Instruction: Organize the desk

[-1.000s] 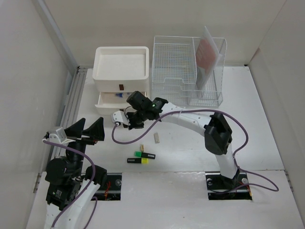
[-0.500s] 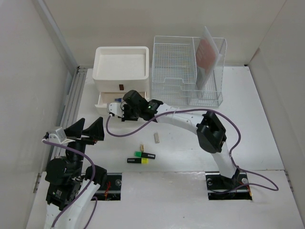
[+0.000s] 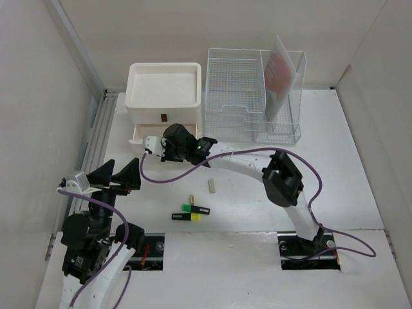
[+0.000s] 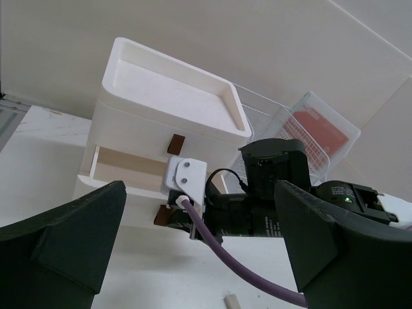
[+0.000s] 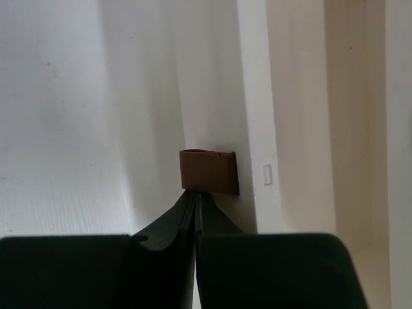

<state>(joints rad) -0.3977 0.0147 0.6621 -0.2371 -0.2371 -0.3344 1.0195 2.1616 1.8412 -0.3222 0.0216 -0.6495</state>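
The desk (image 3: 257,193) is a white tabletop with a white two-drawer box (image 3: 164,87) at the back left. One drawer (image 3: 136,134) stands partly open. My right gripper (image 3: 168,145) is at the drawer front. In the right wrist view its jaws (image 5: 195,196) are shut and empty, with the tips against the drawer's brown tab handle (image 5: 209,172). My left gripper (image 3: 117,176) is open and empty at the near left. The left wrist view shows the box (image 4: 167,96), the open drawer (image 4: 122,166) and the right arm's wrist (image 4: 270,187) between its spread fingers.
A wire tray (image 3: 235,90) and a wire file holder with a red-printed sheet (image 3: 281,77) stand at the back. Highlighters (image 3: 191,212), a small beige block (image 3: 211,185) and a small yellow piece (image 3: 191,199) lie on the near middle of the desk.
My right gripper has moved left and back to the drawer front, and the open drawer sticks out less than before. The left arm has not moved.
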